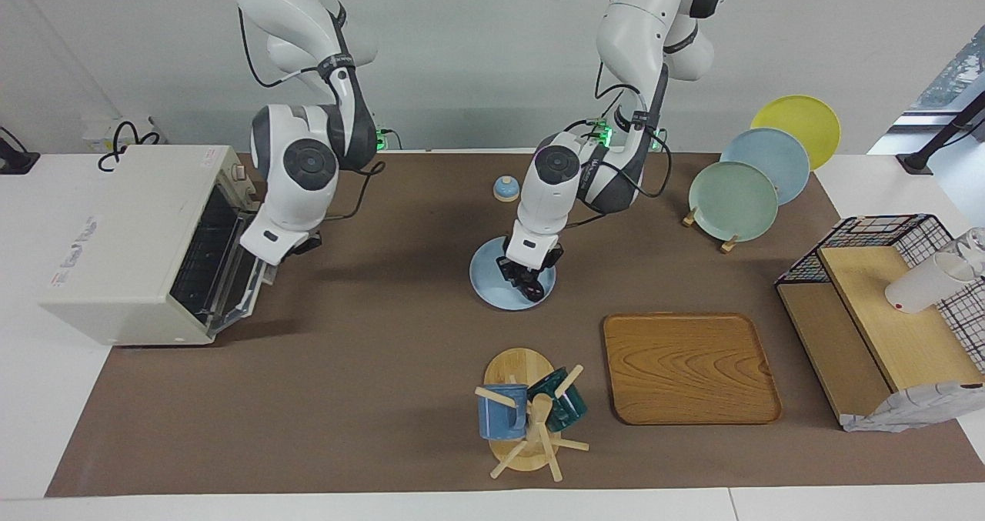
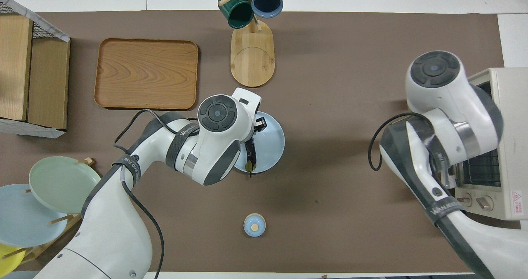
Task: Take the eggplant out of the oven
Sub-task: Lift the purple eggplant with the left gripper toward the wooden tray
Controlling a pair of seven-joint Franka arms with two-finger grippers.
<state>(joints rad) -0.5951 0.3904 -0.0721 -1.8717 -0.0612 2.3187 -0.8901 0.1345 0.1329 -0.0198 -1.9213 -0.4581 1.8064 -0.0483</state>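
The dark eggplant lies on a light blue plate in the middle of the table, its stem end at the plate's rim nearer to the robots. In the facing view it shows as a dark shape under the hand on that plate. My left gripper is low over the plate, right at the eggplant, and also shows in the overhead view. The cream-white oven stands at the right arm's end with its door dropped open. My right gripper hangs just in front of the oven's opening.
A small blue bell sits nearer to the robots than the plate. A wooden tray and a mug tree with two mugs lie farther out. A rack of plates and a wire basket with wooden shelves stand at the left arm's end.
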